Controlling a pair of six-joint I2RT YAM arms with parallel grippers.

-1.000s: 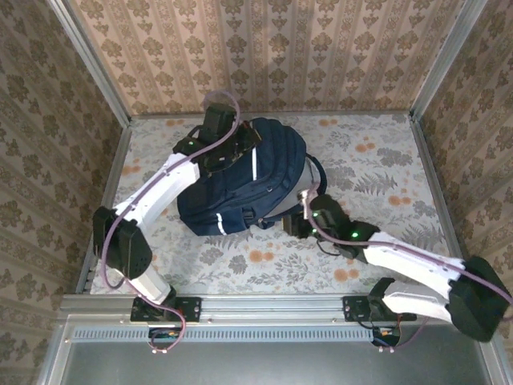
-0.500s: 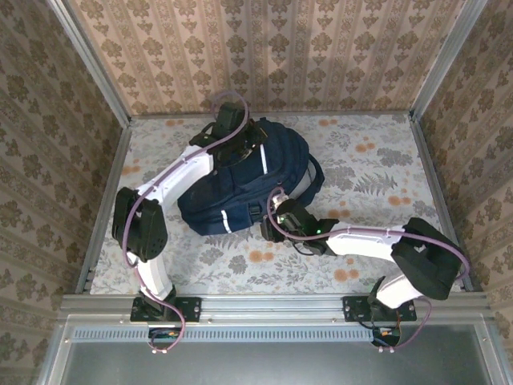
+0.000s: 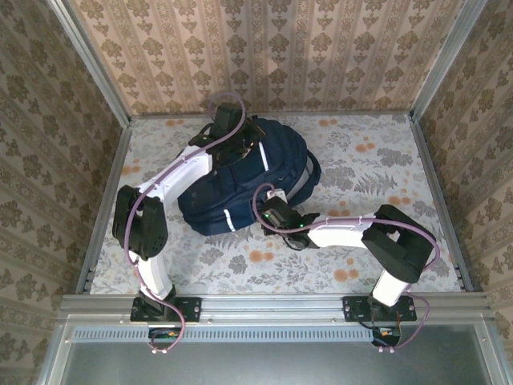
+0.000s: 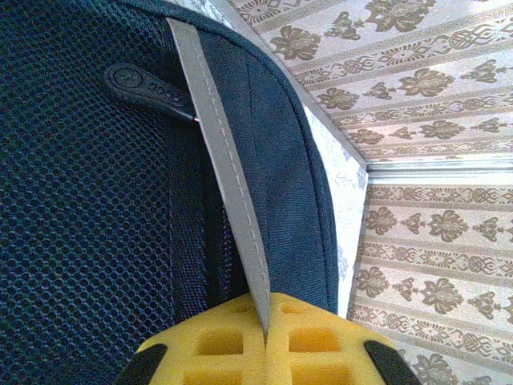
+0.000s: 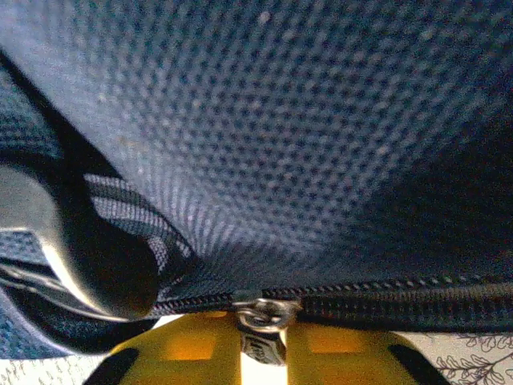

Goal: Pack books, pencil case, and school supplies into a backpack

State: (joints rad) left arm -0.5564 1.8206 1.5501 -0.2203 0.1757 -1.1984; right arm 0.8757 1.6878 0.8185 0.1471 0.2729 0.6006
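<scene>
The dark navy backpack (image 3: 276,164) lies at the back middle of the table. My left gripper (image 3: 239,148) rests on its far upper end, shut on a grey strap (image 4: 224,160) that runs between the yellow fingers (image 4: 321,345); a black zip tab (image 4: 148,84) lies beside the strap on the mesh. My right gripper (image 3: 263,215) is pressed against the bag's near edge, with its fingers closed on the metal zipper pull (image 5: 263,345) that hangs from the black zipper (image 5: 385,293). The books, pencil case and school supplies are out of view.
The floral table top (image 3: 377,168) is walled by patterned panels (image 3: 280,48) at the back and both sides. A metal rail (image 3: 264,305) runs along the near edge. The right arm's forearm (image 3: 345,233) stretches across the table in front of the bag.
The right gripper has slid left along the bag's near edge and closed on the zipper pull. The left gripper shifted slightly right, still holding the strap, and the bag shifted with it.
</scene>
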